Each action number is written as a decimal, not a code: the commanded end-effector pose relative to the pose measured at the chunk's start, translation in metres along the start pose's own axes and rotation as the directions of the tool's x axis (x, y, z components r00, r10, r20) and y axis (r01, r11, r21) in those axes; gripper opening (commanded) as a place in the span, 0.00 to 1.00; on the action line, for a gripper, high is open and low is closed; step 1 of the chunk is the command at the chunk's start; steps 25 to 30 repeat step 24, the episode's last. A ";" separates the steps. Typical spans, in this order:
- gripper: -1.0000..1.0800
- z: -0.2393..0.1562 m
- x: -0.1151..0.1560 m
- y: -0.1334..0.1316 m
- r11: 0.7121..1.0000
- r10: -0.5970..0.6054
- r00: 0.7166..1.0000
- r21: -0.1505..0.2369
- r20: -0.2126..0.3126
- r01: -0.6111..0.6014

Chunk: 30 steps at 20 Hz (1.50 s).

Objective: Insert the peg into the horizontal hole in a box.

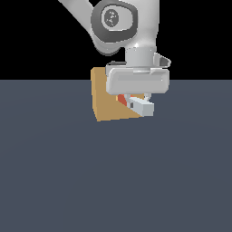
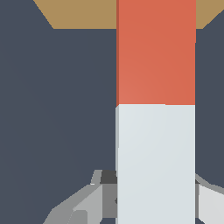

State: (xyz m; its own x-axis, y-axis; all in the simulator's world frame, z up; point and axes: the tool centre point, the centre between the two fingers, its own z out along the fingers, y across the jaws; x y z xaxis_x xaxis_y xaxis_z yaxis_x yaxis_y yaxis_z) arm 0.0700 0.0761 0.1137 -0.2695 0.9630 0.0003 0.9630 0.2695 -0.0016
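I see the gripper (image 1: 141, 100) pinching the peg (image 2: 155, 109) by its white half — the fingers (image 2: 210, 203) sit against both sides. The orange-red half points to the box (image 1: 106, 102) and reaches its face; the hole is hidden from me.

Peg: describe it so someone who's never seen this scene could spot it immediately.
Find the tan box standing on the dark grey floor, under the arm's gripper. The peg is the thin square bar the gripper holds against the box's face. Nothing else is two-tone: its half toward the box is orange-red, the other half white.
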 end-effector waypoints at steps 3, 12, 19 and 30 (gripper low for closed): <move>0.00 0.000 0.004 0.000 1.000 0.000 1.000 -0.001 0.000 0.000; 0.00 -0.001 0.066 -0.001 1.000 0.000 1.000 -0.002 0.000 0.000; 0.00 -0.002 0.120 -0.001 1.000 0.000 1.000 -0.003 0.000 0.000; 0.00 -0.002 0.131 0.000 1.000 0.000 1.000 -0.004 0.000 0.000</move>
